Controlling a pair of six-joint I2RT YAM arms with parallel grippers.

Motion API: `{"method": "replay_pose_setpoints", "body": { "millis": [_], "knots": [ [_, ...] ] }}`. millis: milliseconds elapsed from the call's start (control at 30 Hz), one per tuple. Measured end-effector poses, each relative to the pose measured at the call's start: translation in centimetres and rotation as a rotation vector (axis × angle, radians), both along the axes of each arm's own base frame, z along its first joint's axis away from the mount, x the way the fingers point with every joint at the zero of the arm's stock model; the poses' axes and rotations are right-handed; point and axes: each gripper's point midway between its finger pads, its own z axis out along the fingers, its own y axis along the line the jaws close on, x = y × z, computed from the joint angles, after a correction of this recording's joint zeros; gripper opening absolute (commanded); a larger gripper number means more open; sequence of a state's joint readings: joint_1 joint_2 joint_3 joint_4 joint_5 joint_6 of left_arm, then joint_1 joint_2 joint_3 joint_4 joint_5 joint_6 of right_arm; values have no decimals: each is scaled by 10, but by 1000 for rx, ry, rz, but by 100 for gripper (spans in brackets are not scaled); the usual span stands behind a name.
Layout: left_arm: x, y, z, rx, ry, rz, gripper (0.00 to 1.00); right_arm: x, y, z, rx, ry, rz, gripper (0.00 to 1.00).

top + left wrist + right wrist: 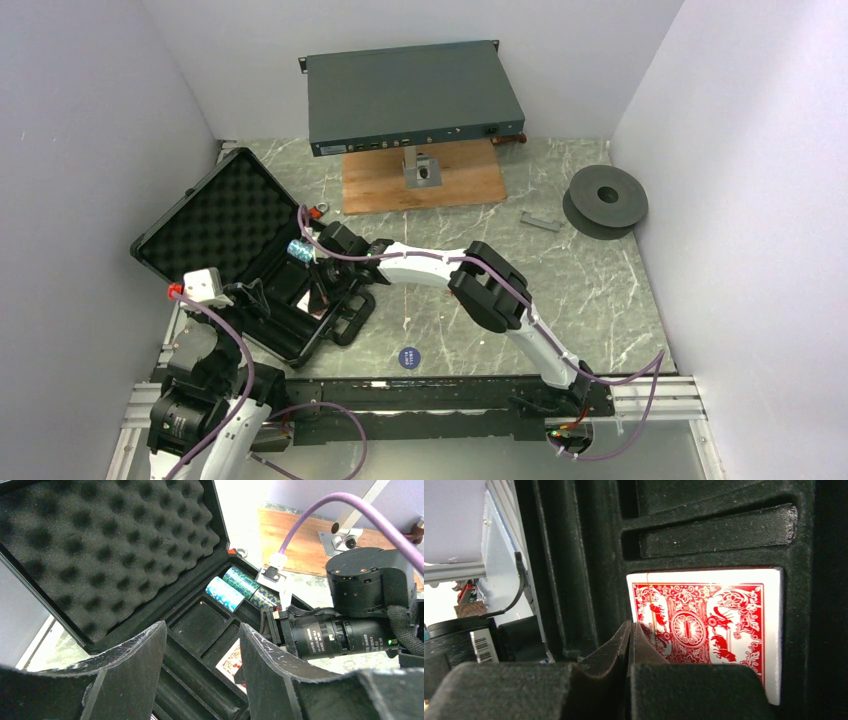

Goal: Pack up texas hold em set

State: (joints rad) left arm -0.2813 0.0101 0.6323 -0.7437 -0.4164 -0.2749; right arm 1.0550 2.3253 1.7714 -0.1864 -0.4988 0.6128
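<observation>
Right gripper [631,629], tips pressed together, seemingly seats the red-backed card deck [719,625] in the black foam-lined briefcase [100,555]; left gripper [202,628] hovers spread.

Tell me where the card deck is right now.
The card deck lies red back up in a tray compartment of the open briefcase, left of centre in the top view, at the tips of the shut right gripper.

Black hard briefcase [225,215] open, lid tilted back toward my left side, egg-crate foam lining exposed. Teal-and-white chip stacks [241,581] on their sides, side by side, in far tray slot. Red-backed card deck [709,625] lies flat, back up, in rectangular compartment, white border showing. Blue disc [409,357] flat outside case, near handle [352,318], not touching.
</observation>
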Motion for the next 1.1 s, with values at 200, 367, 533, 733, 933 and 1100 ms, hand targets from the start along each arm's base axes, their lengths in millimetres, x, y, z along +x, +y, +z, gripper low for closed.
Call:
{"method": "replay_pose_setpoints", "body": {
  "millis": [200, 367, 533, 733, 933, 1100],
  "knots": [
    [0, 0, 0, 1, 0, 1, 61, 1, -1, -8, -15, 0, -3, 0],
    [1, 0, -1, 3, 6, 1, 61, 2, -1, -9, -16, -7, -1, 0],
    [2, 1, -2, 9, 18, 6, 67, 3, -1, -9, -17, -19, 3, 0],
    [2, 0, -3, 15, 20, 1, 78, 5, -8, -4, -50, -60, -3, 6],
    [3, -2, -3, 24, 22, -13, 85, 9, -17, 19, -61, -96, -9, 19],
    [3, -3, -3, 26, 23, -23, 92, 17, -22, 62, -20, -155, -19, 28]
  ]
}}
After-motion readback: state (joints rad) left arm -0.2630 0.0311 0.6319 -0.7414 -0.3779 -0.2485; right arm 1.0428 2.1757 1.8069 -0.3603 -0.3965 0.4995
